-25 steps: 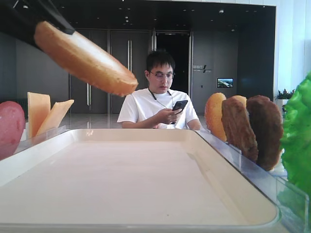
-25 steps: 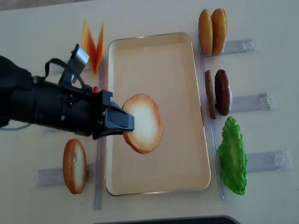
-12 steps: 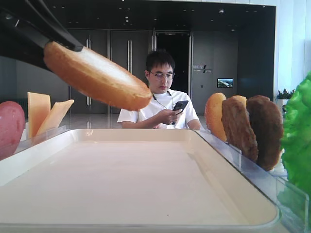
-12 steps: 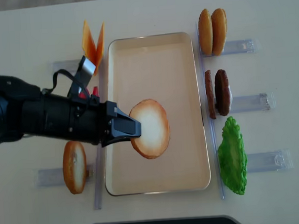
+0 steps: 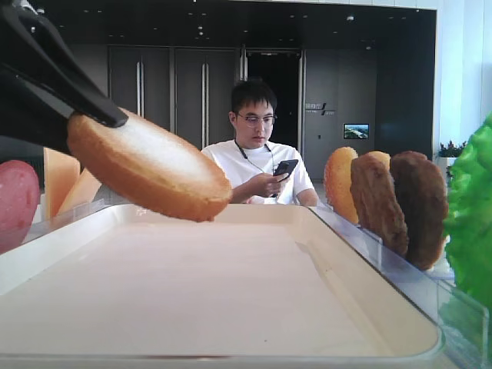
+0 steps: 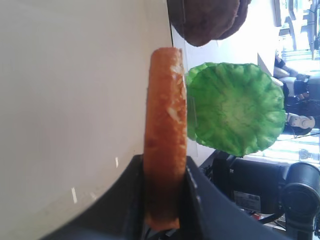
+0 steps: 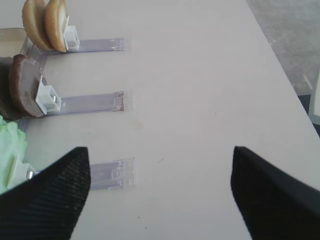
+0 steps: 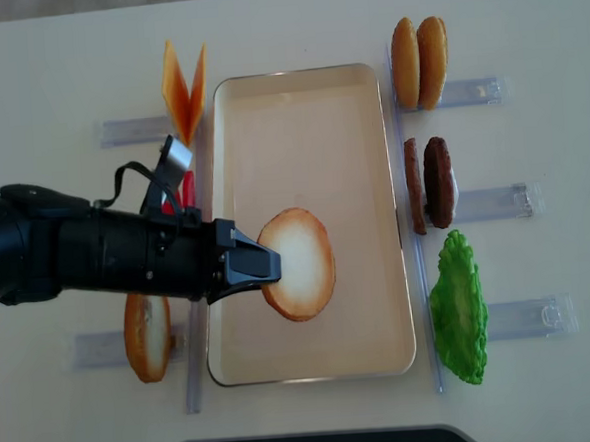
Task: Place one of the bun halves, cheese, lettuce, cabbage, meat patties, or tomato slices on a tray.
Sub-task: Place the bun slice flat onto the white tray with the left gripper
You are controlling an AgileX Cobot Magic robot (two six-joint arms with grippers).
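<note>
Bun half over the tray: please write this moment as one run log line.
left claw: shut on bun half | bun half: above tray, not yet set down | right claw: open, holds nothing

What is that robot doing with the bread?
The robot's left hand is pinching a bun half by its edge and holding it in the air over the cream tray. Nothing lies on the tray yet. More buns, meat patties and lettuce wait in holders beside it. The right hand is open, off to the side, holding nothing.
</note>
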